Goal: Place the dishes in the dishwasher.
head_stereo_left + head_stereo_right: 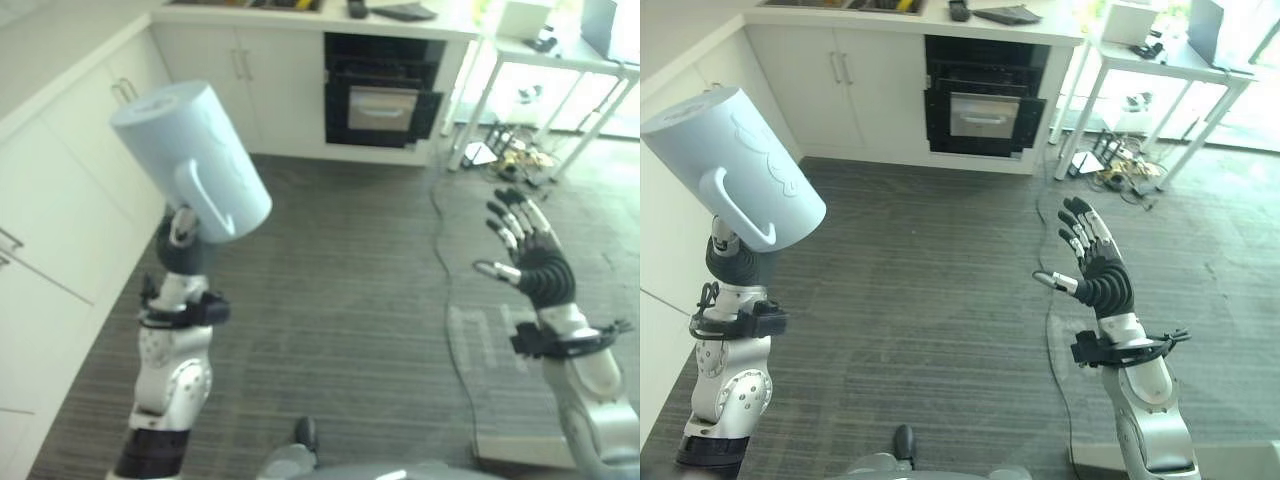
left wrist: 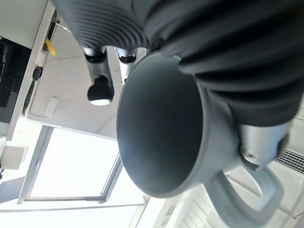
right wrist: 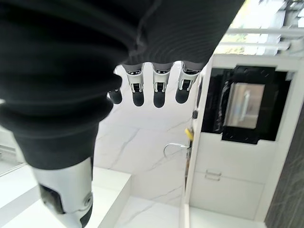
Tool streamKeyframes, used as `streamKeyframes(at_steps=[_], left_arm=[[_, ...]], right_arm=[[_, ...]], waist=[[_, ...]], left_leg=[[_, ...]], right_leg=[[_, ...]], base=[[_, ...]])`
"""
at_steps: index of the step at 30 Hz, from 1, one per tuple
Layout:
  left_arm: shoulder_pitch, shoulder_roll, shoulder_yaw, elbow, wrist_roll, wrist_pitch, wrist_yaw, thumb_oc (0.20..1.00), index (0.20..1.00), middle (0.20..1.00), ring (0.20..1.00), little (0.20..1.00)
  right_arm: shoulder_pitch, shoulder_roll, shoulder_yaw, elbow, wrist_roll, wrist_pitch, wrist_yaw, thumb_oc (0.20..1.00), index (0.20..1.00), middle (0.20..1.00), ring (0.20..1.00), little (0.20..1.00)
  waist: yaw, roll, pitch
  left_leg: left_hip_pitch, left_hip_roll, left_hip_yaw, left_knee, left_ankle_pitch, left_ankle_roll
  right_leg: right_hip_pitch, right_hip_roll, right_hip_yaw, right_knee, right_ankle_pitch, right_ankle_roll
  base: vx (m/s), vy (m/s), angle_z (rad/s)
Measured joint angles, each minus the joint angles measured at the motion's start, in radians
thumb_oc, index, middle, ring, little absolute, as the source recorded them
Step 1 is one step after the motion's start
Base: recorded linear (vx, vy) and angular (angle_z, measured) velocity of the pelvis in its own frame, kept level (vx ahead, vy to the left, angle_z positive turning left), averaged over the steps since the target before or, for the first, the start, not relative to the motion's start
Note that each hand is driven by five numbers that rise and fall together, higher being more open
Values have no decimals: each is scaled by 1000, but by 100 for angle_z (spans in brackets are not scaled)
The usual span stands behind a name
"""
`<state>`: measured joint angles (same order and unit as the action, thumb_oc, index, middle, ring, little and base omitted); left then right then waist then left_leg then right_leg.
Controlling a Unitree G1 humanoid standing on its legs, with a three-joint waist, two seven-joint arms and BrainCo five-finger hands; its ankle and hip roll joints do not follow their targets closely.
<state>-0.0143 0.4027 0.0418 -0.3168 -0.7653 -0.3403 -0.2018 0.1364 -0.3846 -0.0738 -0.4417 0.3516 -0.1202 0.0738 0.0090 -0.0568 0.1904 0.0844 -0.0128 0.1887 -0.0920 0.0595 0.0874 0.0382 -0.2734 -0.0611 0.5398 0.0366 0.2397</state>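
oven [image 1: 380, 100]: stood ahead in white cabinets [image 1: 240, 70]
left hand [image 2: 247, 80]: raised, clutched pale blue mug [image 1: 195, 160]
right hand [image 1: 528, 250]: raised, fingers spread, empty

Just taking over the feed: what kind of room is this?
Most likely a home kitchen: white cabinets under a countertop, a built-in black oven, and a pale blue mug in the left hand.

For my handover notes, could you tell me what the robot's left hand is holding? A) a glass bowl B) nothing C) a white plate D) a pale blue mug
D: the left hand is curled round a pale blue mug with a handle, raised above the floor, while the right hand is open with nothing in it.
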Motion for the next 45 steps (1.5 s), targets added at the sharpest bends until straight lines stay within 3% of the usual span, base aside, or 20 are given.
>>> streamKeyframes(at_steps=[1, 3, 5, 8, 10, 13, 16, 17, 19, 22, 23, 24, 26, 27, 29, 32, 37, 39, 41, 45], left_arm=[[14, -13, -2, -1, 1, 9, 1, 200, 200, 200, 200, 200], [14, -17, -5, -4, 6, 33, 3, 200, 200, 200, 200, 200], [13, 13, 0, -25, 11, 41, 13, 200, 200, 200, 200, 200], [23, 36, 7, -33, 15, 42, 14, 200, 200, 200, 200, 200], [62, 12, 12, -31, 22, 44, 14, 200, 200, 200, 200, 200], [72, -28, 16, -11, 32, 34, 15, 200, 200, 200, 200, 200], [90, -11, -2, -16, 44, 34, 26, 200, 200, 200, 200, 200], [89, -16, -7, -21, 46, 31, 32, 200, 200, 200, 200, 200], [77, -31, -14, -28, 48, 32, 46, 200, 200, 200, 200, 200], [46, -38, -46, -32, 39, 38, 46, 200, 200, 200, 200, 200], [45, -41, -42, -36, 39, 35, 43, 200, 200, 200, 200, 200], [53, -43, -40, -38, 38, 31, 42, 200, 200, 200, 200, 200], [79, -47, -44, -36, 38, 35, 34, 200, 200, 200, 200, 200], [91, -57, -40, -34, 37, 35, 14, 200, 200, 200, 200, 200], [133, -64, -39, -34, 18, 34, -2, 200, 200, 200, 200, 200], [177, -32, -40, -14, -1, 24, -21, 200, 200, 200, 200, 200], [160, -42, -41, 18, -4, 17, -19, 200, 200, 200, 200, 200], [166, -50, -30, 34, -13, 2, -40, 200, 200, 200, 200, 200], [169, -49, -13, 33, -22, -16, -44, 200, 200, 200, 200, 200], [102, -45, 17, 30, -39, -16, -28, 200, 200, 200, 200, 200]], right_arm=[[-5, 7, 12, 2, -4, 0, -3, 1000, 1000, 1000, 1000, 1000], [-4, 0, 33, 6, -18, 1, 0, 1000, 1000, 1000, 1000, 1000], [-3, -39, 47, 45, -17, 1, 3, 1000, 1000, 1000, 1000, 1000], [41, -42, 23, 48, -12, -1, 7, 1000, 1000, 1000, 1000, 1000], [45, -47, 10, 60, 19, -4, 7, 1000, 1000, 1000, 1000, 1000], [39, -41, 24, 92, 23, -6, 8, 1000, 1000, 1000, 1000, 1000], [45, -46, 25, 89, 23, -7, 9, 1000, 1000, 1000, 1000, 1000], [44, -61, 17, 86, 24, -8, 7, 1000, 1000, 1000, 1000, 1000], [16, -99, 10, 97, 24, -5, 4, 1000, 1000, 1000, 1000, 1000], [-20, -95, -11, 111, 24, -1, 5, 1000, 1000, 1000, 1000, 1000], [-19, -94, -28, 109, 24, -3, 7, 1000, 1000, 1000, 1000, 1000], [-11, -94, -35, 108, 24, -3, 7, 1000, 1000, 1000, 1000, 1000], [9, -93, -32, 108, 24, -2, 11, 1000, 1000, 1000, 1000, 1000], [27, -90, -33, 109, 24, 3, 9, 1000, 1000, 1000, 1000, 1000], [25, -87, -15, 110, 23, 6, 15, 1000, 1000, 1000, 1000, 1000], [34, -55, 32, 115, 19, 4, 45, 1000, 1000, 1000, 1000, 1000], [32, -99, 42, 118, 18, 10, 55, 1000, 1000, 1000, 1000, 1000], [36, -118, 13, 118, 19, 6, 79, 1000, 1000, 1000, 1000, 1000], [42, -135, 1, 113, 20, 1, 107, 1000, 1000, 1000, 1000, 1000], [48, -111, 20, 44, 21, 3, 115, 1000, 1000, 1000, 1000, 1000]], waist=[[0, 15, 7], [-20, 53, 13], [-46, 66, 4], [-73, 22, -18], [-86, 6, -26], [-115, 22, -22], [-135, 24, -32], [-136, 38, -42], [-147, 116, -43], [-139, 90, -42], [-139, 84, -43], [-131, 69, -43], [-128, 44, -41], [-116, 19, -35], [-76, 16, -31], [-79, 34, -38], [-71, 59, -34], [-72, 68, -26], [-70, 88, -25], [-47, 26, -25]], left_leg=[[30, -7, 2, 0, -28, 22], [81, -5, 24, -1, -61, 35], [107, 9, 48, -1, -89, 4], [122, -12, 43, 0, -114, -25], [147, -18, 39, 0, -133, -38], [200, 19, 13, 0, -181, -75], [297, 74, 11, -1, -236, -158], [325, 106, 11, -1, -254, -183], [332, 200, -9, 4, -240, -182], [273, 233, -57, 196, -80, -271], [200, 252, -67, 354, -51, -292], [117, 266, -71, 517, -17, -285], [-32, 224, -100, 688, -65, -283], [-130, 162, -73, 696, -129, -208], [-203, 98, 13, 473, -160, -145], [-182, 97, 55, -8, -45, -152], [-211, 195, 13, -1, 34, -207], [-223, 203, 98, 13, 42, -195], [-183, 177, 103, 6, 72, -166], [-107, 39, 144, 15, 73, -61]], right_leg=[[-63, -20, 4, 134, 99, 2], [-233, -19, -18, 333, -23, -30], [-260, 45, -120, 71, -126, -74], [-252, 98, -207, -217, -104, -98], [-223, 109, -217, -446, -17, -115], [-246, 86, -139, -526, 85, -90], [-211, 76, -121, -548, 77, -72], [-209, 103, -121, -522, 147, -92], [-251, 190, -145, -421, 116, -181], [-171, 229, -144, -472, 72, -228], [-131, 244, -143, -513, 71, -229], [-99, 252, -128, -549, 70, -244], [-73, 257, -110, -559, 47, -296], [-56, 244, -101, -582, 42, -310], [2, 262, -92, -633, 53, -293], [79, 312, -105, -627, -25, -280], [156, 333, -77, -626, -53, -301], [203, 306, -62, -627, -98, -276], [266, 270, -53, -627, -144, -216], [313, 131, -71, -565, -156, -150]], base=[[244, 155, -24], [281, -3, -24], [281, -104, -14], [296, -159, 5], [347, -220, 7], [462, -374, 5], [307, -274, 8], [319, -287, 11], [330, -319, -12], [280, -331, -17], [199, -230, -22], [236, -258, -31], [267, -177, -20], [268, -2, -19], [283, 87, -36], [332, 135, -14], [244, 158, -23], [303, 254, -12], [405, 339, -19], [283, 264, -6]])
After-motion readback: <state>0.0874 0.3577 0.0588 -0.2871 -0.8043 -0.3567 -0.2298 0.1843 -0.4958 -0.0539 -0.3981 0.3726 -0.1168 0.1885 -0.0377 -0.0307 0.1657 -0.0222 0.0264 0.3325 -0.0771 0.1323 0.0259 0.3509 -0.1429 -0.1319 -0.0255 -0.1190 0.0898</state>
